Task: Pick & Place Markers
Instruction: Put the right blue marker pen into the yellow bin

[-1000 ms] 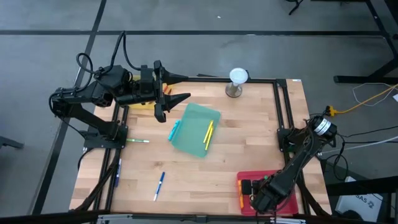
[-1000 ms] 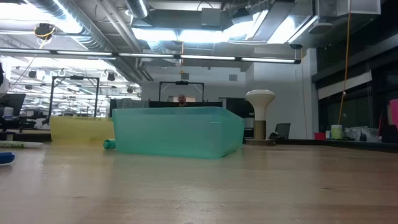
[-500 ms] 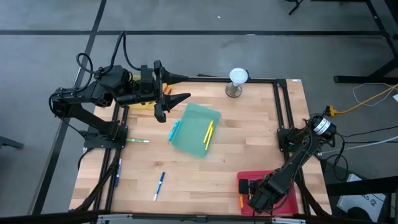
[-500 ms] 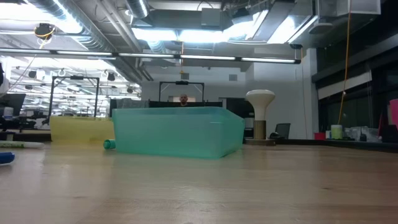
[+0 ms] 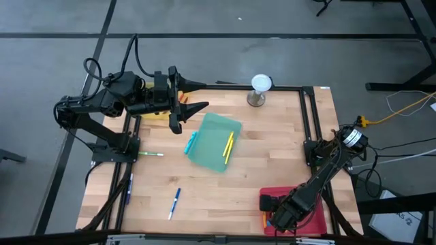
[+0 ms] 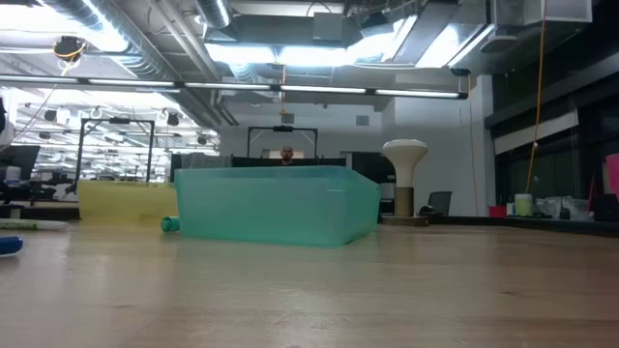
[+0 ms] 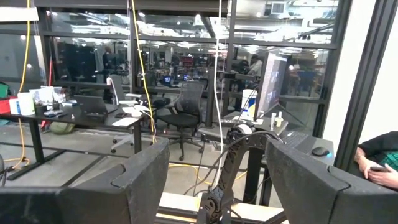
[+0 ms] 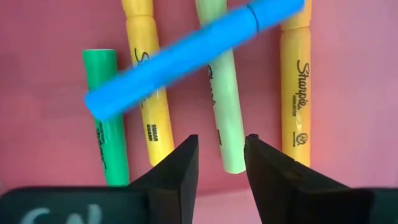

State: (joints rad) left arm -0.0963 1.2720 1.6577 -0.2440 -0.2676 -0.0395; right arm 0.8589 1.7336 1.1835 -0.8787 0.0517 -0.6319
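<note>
My right gripper points down, open, over the red tray at the table's near right. Below it, green, yellow, pale green and orange markers lie side by side on the tray floor. A blurred blue marker lies slantwise across them, clear of my fingers. More markers are in the green tray: yellow ones; a teal one lies just outside its left side. A blue marker and a green one lie on the table. My left gripper waits open, raised at the far left.
A yellow tray lies under the left arm at the far left. A white mushroom-shaped stand sits at the far edge. A black frame rail runs along the table's right side. Bare wood lies between the green and red trays.
My right gripper has shifted slightly toward the table's left edge over the red tray.
</note>
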